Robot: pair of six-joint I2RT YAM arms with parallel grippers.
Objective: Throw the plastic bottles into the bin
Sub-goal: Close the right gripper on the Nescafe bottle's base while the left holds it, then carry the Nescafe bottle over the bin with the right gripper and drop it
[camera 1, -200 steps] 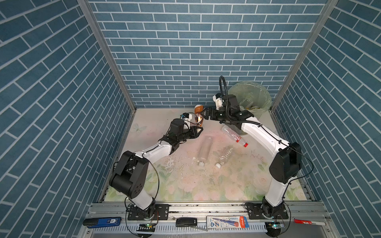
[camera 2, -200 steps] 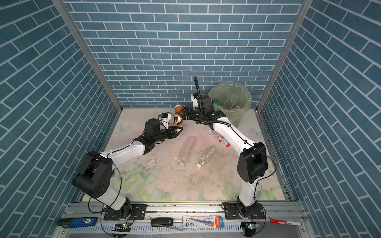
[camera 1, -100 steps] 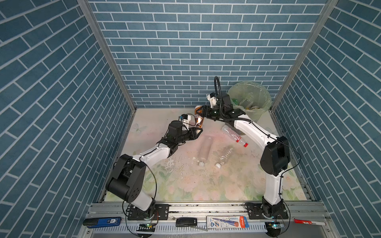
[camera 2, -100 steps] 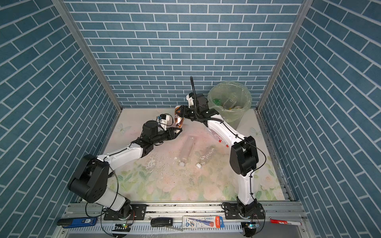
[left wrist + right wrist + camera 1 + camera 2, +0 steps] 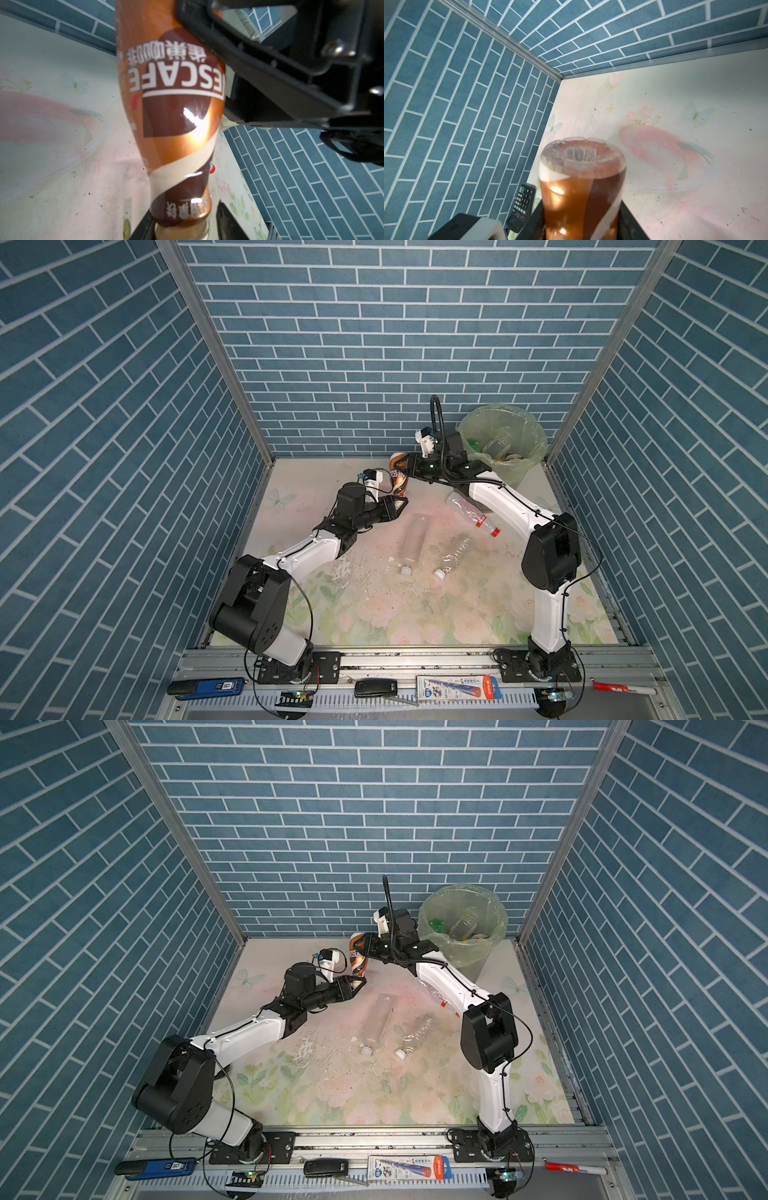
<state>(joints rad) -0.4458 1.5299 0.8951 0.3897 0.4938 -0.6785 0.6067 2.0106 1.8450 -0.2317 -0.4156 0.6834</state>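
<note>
Right gripper (image 5: 404,467) grasping brown bottle (image 5: 399,483), left wrist view reveals left gripper (image 5: 185,225) slack round its neck

The left arm (image 5: 307,553) lay low and stretched forward, elbow near its base, wrist level. The left gripper (image 5: 400,502) pointed toward the far right, just under the right gripper (image 5: 406,467). The right arm (image 5: 503,504) stood up from its base, folded sharply at the elbow (image 5: 550,556), with the forearm angled back and to the left. Its jaws were closed around the body of a brown bottle (image 5: 400,483). The left jaws flanked the bottle's neck without clamping it (the left wrist view showed a thin gap at one jaw).
</note>
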